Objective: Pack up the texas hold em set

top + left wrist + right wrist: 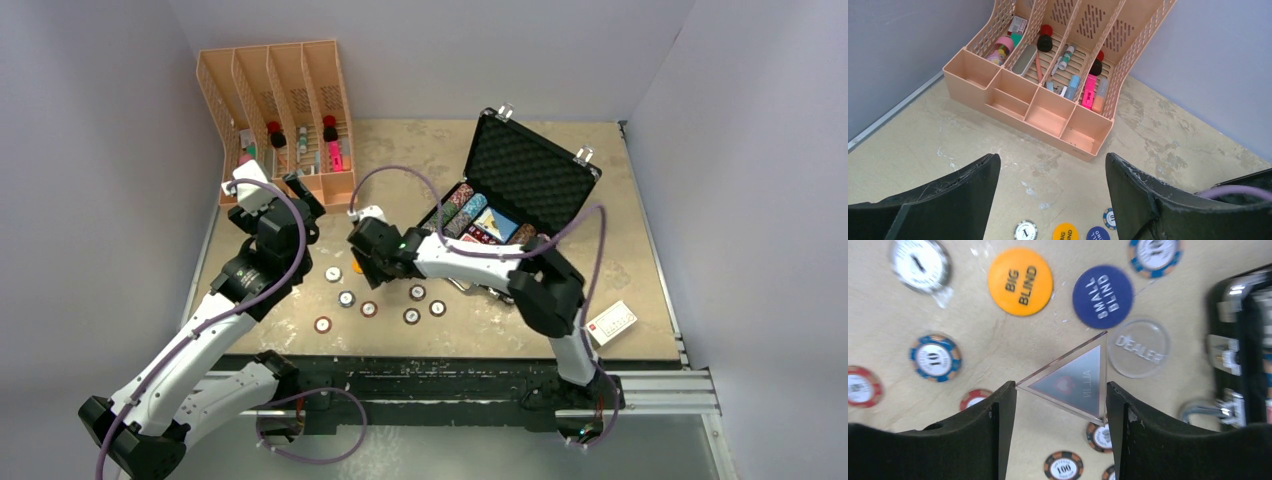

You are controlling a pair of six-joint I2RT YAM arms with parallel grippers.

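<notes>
The black briefcase (533, 163) of the texas hold em set lies open at the back right, with rows of chips (466, 212) in its foam. Loose chips (346, 298) are scattered on the table in front of it. My right gripper (1060, 390) hangs over them, shut on a clear triangular ALL IN marker (1075, 380) that spans both fingertips above the table. Below it lie the orange BIG BLIND disc (1020, 281), the blue SMALL BLIND disc (1102, 296) and the clear DEALER disc (1138, 347). My left gripper (1053, 160) is open and empty, above bare table near the rack.
The orange four-slot rack (280, 110) with bottles and pens stands at the back left, close ahead of my left gripper. A white card box (612, 322) lies near the front right edge. Walls close in the table on the left, back and right.
</notes>
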